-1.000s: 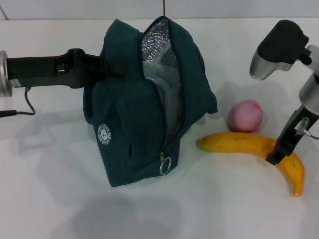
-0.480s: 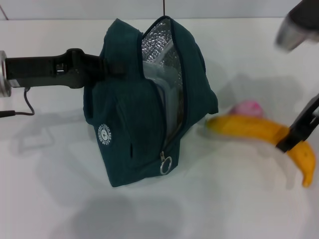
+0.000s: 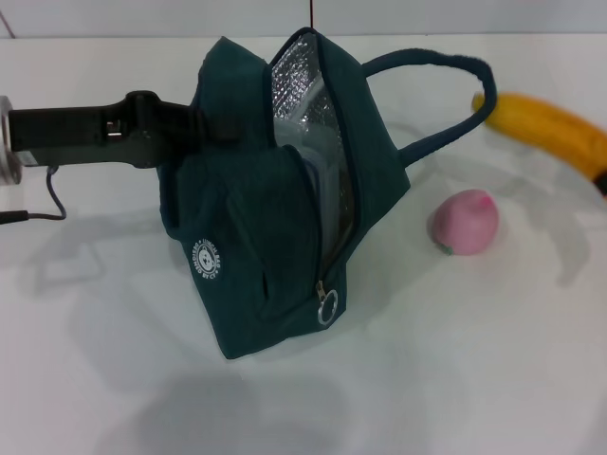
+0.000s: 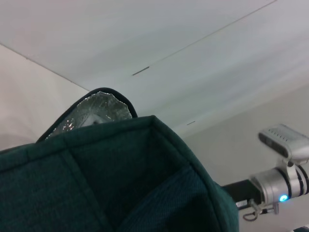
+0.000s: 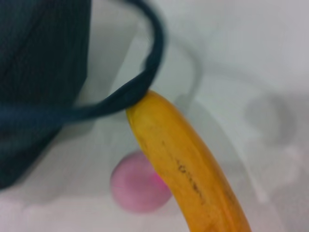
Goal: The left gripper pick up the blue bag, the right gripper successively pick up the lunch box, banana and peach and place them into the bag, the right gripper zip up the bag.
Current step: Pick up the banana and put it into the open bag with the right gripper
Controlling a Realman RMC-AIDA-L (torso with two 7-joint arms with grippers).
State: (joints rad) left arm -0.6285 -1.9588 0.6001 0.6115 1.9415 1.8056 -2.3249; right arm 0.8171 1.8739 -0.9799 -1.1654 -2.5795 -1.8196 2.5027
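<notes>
A white table (image 3: pixel 398 379) fills the head view, its matte surface carrying soft grey shadows. Along the far edge a pale grey wall (image 3: pixel 142 14) rises behind it. A thin black cable (image 3: pixel 52 201) hangs from the left arm near the left edge, curving toward the border. A thin dark vertical line (image 3: pixel 311 11) stands at the top of the head view, against the wall.

- My wrist camera sits right against the blue bag (image 4: pixel 120 179), its dark fabric filling the near view.
- Silver foil lining (image 4: pixel 91 112) peeks from its open top.
- The other arm's silver wrist (image 4: pixel 282 176) shows beyond.
</notes>
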